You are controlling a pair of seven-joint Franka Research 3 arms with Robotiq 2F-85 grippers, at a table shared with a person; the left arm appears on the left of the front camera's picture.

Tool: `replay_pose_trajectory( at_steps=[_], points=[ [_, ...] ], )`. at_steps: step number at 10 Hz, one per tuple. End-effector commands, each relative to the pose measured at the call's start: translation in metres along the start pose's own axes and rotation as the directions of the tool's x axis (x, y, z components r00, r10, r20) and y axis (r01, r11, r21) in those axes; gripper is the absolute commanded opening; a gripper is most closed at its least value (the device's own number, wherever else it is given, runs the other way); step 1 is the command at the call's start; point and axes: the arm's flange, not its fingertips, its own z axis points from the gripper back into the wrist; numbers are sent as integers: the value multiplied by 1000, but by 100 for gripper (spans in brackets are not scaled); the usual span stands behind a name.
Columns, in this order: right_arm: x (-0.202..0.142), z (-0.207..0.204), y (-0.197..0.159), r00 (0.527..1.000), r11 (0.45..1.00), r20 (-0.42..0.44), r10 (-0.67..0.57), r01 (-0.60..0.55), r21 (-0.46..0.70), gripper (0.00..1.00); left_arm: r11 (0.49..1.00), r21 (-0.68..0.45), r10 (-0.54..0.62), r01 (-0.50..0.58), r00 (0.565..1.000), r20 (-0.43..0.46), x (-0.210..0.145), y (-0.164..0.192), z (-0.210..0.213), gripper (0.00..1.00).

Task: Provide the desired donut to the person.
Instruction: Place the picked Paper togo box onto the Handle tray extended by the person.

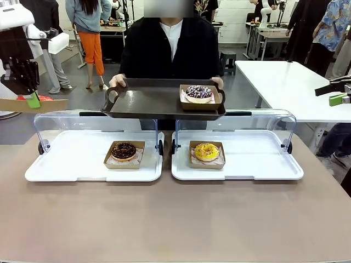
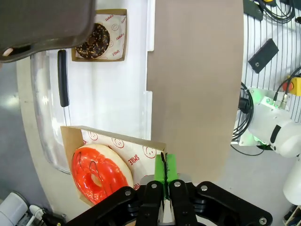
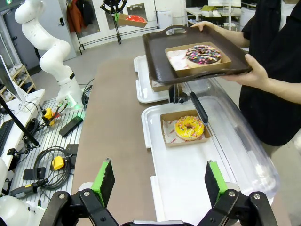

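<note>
The left gripper (image 2: 164, 181) is clamped on the edge of a cardboard tray (image 2: 141, 150) carrying a red-glazed donut (image 2: 101, 172), raised above the left display tray (image 1: 66, 164). The right gripper (image 3: 160, 181) is spread wide, unloaded. A dark serving tray (image 1: 148, 101), bearing a sprinkled donut (image 1: 198, 92), is held by the person (image 1: 170, 46).

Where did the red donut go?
The red donut sits in a cardboard tray pinched by the left gripper, held up in the air at the robot's left, beside the person's dark serving tray.
</note>
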Motion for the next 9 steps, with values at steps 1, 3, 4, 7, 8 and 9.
replay_pose_trajectory(
  at_steps=[1, 3, 4, 7, 8, 9],
  points=[
    [1, 0, 1, 1000, 1000, 2, 1, -1, -2, 100, 1000, 14, -1, 1, 1000, 2, 0, 1, 2, 0],
    [1, 0, 1, 1000, 1000, 2, 1, -1, -2, 100, 1000, 14, -1, 1, 1000, 2, 0, 1, 2, 0],
    [1, 0, 1, 1000, 1000, 2, 1, -1, -2, 100, 1000, 14, -1, 1, 1000, 2, 0, 1, 2, 0],
    [1, 0, 1, 1000, 1000, 2, 1, -1, -2, 100, 1000, -8, 7, -7, 1000, -12, 8, -11, 10, 1],
    [1, 0, 1, 1000, 1000, 2, 1, -1, -2, 100, 1000, -3, -1, 1, 1000, -9, 20, -8, 28, 1],
    [1, 0, 1, 1000, 1000, 2, 1, -1, -2, 100, 1000, 16, -7, 8, 1000, -9, 34, -16, 43, 1]
  ],
)
